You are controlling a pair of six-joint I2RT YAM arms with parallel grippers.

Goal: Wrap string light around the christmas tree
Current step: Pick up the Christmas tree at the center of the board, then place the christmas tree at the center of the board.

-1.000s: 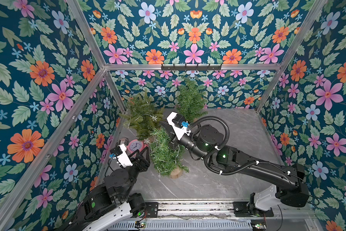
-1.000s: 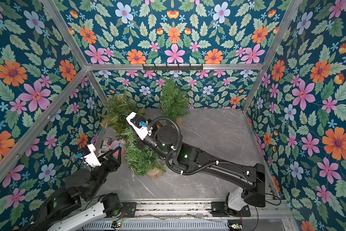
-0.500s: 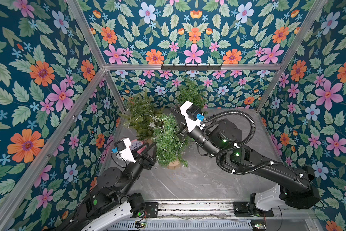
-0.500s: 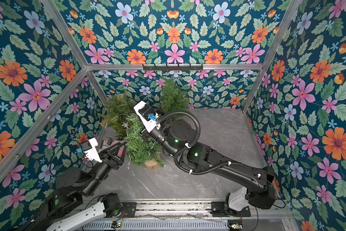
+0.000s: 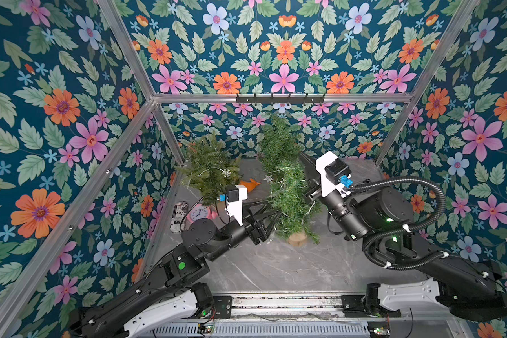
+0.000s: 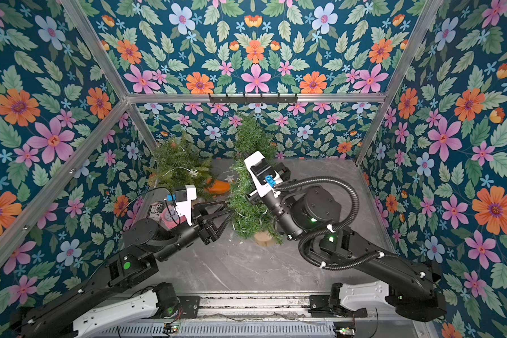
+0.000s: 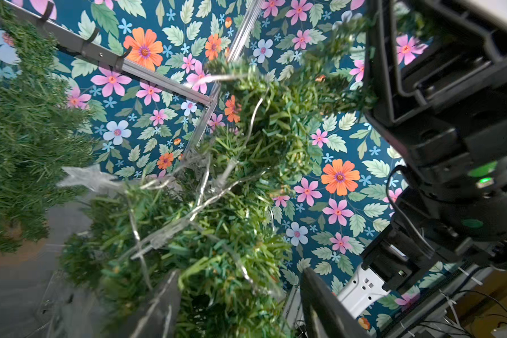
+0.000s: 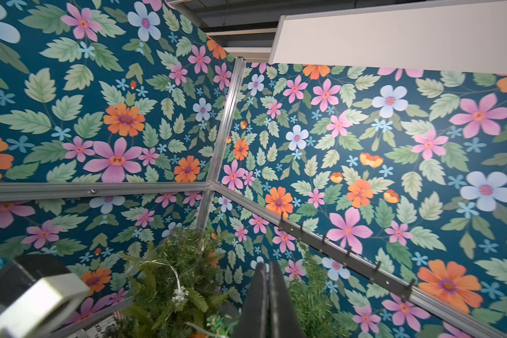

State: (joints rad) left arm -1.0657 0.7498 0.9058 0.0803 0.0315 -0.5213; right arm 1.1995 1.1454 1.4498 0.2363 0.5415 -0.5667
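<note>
Green artificial Christmas tree (image 5: 290, 196) with silver-wire string light (image 7: 199, 206) sits just frame-right of the part-open left gripper (image 5: 272, 220); right gripper (image 5: 302, 157) is pinched shut.

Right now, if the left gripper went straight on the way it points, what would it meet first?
The christmas tree on the wooden base: the left gripper, jaws open, points into its lower branches, strung with string light. Contact looks near.

My right gripper (image 5: 302, 158) moved right along with the christmas tree (image 5: 290, 193), while my left gripper (image 5: 271, 212) advanced to its lower branches, jaws slightly wider.
</note>
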